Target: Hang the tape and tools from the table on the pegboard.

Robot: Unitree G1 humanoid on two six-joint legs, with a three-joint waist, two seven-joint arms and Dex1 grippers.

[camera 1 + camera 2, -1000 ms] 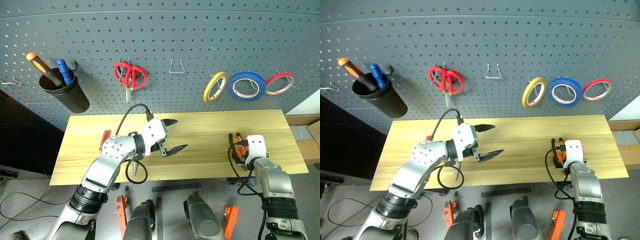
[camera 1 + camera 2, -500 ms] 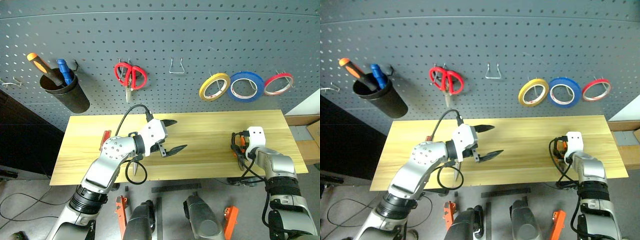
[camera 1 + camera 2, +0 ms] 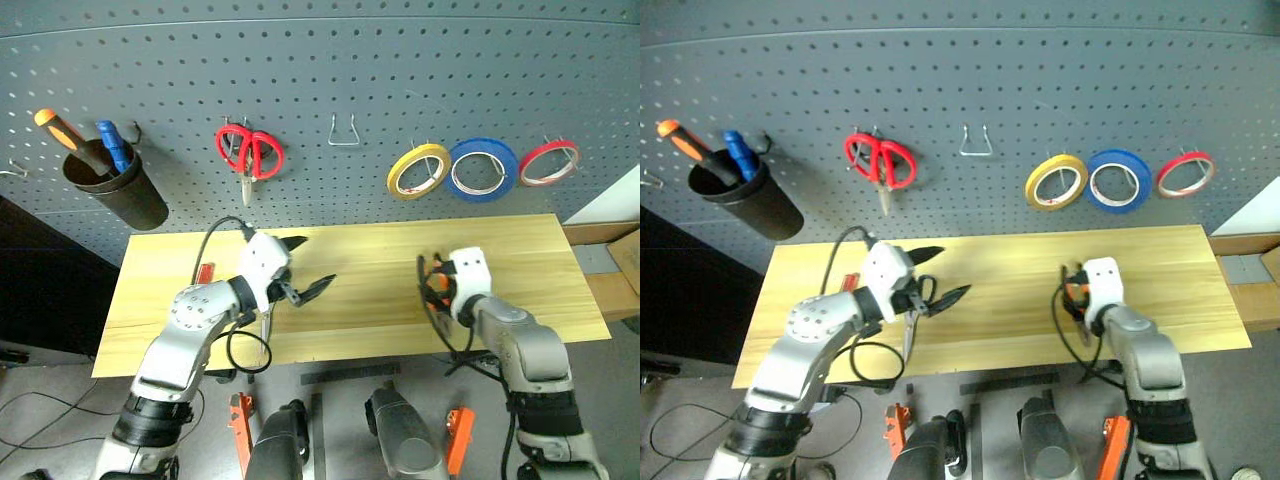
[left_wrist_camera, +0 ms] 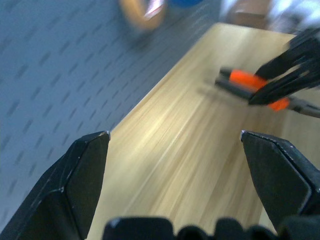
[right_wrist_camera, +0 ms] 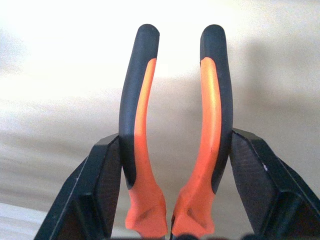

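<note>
We see the right gripper (image 5: 172,200) clamped on the pliers (image 5: 175,130) — held above the table (image 3: 380,290), handles pointing away from the wrist. The left gripper (image 3: 305,268) reaches across the table, fingers spread wide — empty.

- Grey concrete-look floor (image 3: 40,400) below, w/ thin black cable (image 3: 30,412) trailing at left.
- Dark cabinet-like block (image 3: 40,290) at left edge.
- White panel (image 3: 615,200) and light wooden bench top (image 3: 612,290) at right.
- Even indoor light.

Both head views look down and forward at the same pegboard (image 3: 320,90) and surface (image 3: 380,260). Each wrist view sits close behind its hand; the left one, somewhat blurred, seems to face along the surface.
</note>
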